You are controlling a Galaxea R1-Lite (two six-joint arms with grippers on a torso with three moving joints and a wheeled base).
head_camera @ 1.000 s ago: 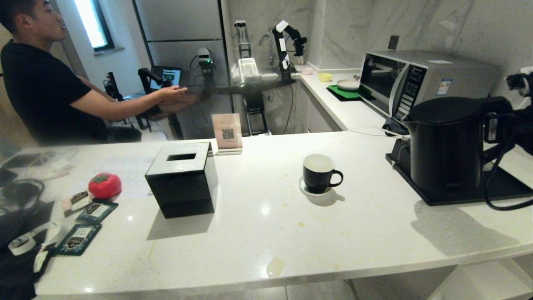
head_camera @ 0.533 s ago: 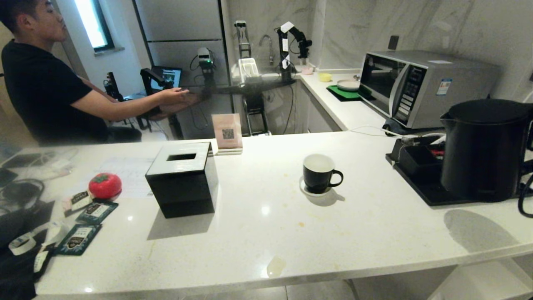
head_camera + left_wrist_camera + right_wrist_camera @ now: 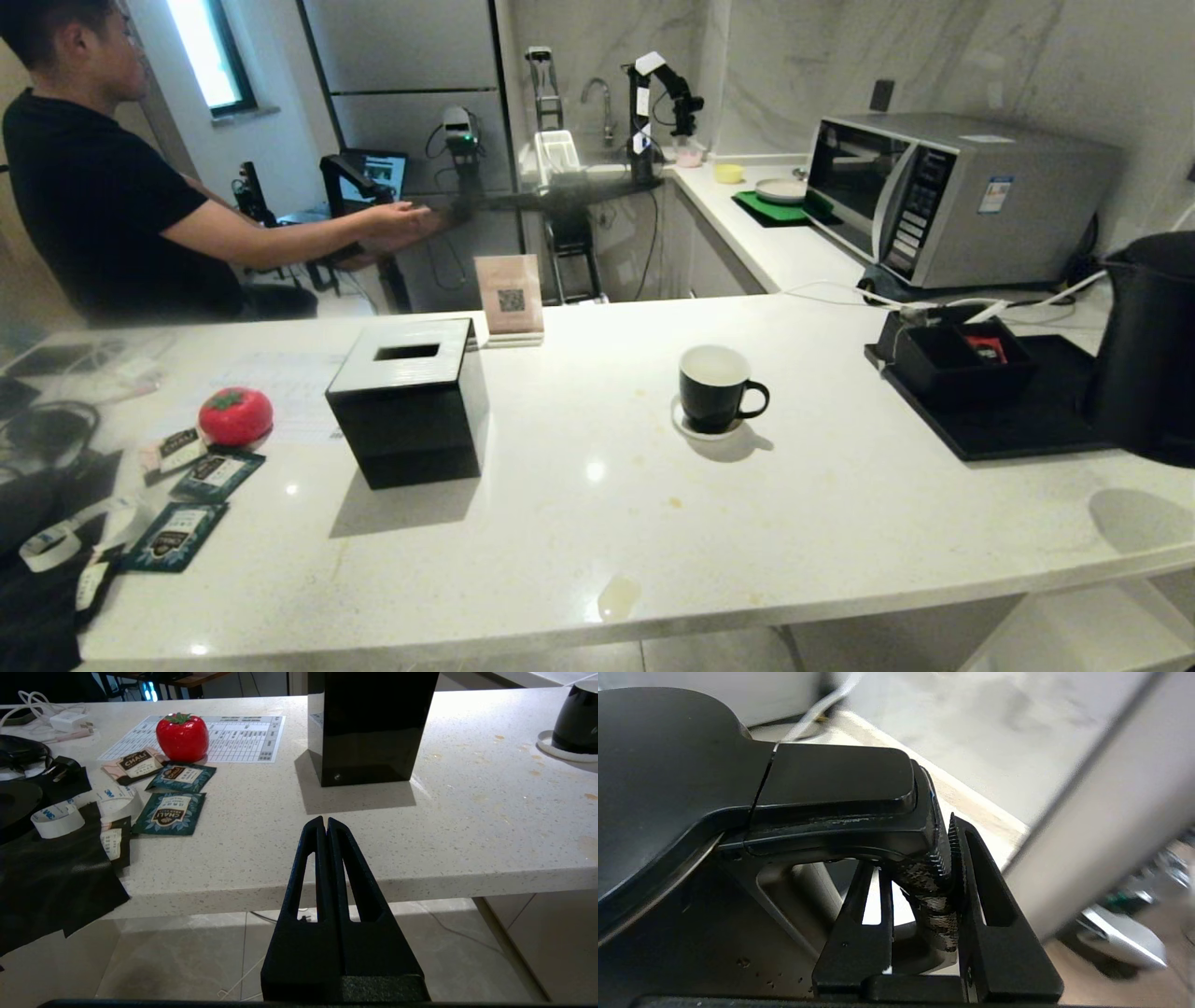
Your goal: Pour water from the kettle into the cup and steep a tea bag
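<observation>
The tall black kettle (image 3: pixel 1153 345) is at the far right edge of the head view, over the right end of the black tray (image 3: pixel 1018 431); its shadow falls apart from it on the counter. In the right wrist view my right gripper (image 3: pixel 920 858) is shut on the kettle's handle (image 3: pixel 840 779), next to the kettle body (image 3: pixel 668 765). The black cup (image 3: pixel 714 385) stands upright on its white saucer (image 3: pixel 680 422) mid-counter. My left gripper (image 3: pixel 325 820) is shut and empty, parked above counter height, off the front edge. Tea bags in sachets lie on the left of the counter.
A black tissue box (image 3: pixel 411 401) stands left of centre, with a red tomato-shaped object (image 3: pixel 235 415) and teal sachets (image 3: pixel 215 474) further left. A small open black box (image 3: pixel 952 359) sits on the tray. A microwave (image 3: pixel 952 196) stands behind it. A person (image 3: pixel 103 187) sits at back left.
The kettle has moved right with my right gripper, from the tray's middle to the view's right edge, uncovering the small black box. The cup and my left arm have not moved.
</observation>
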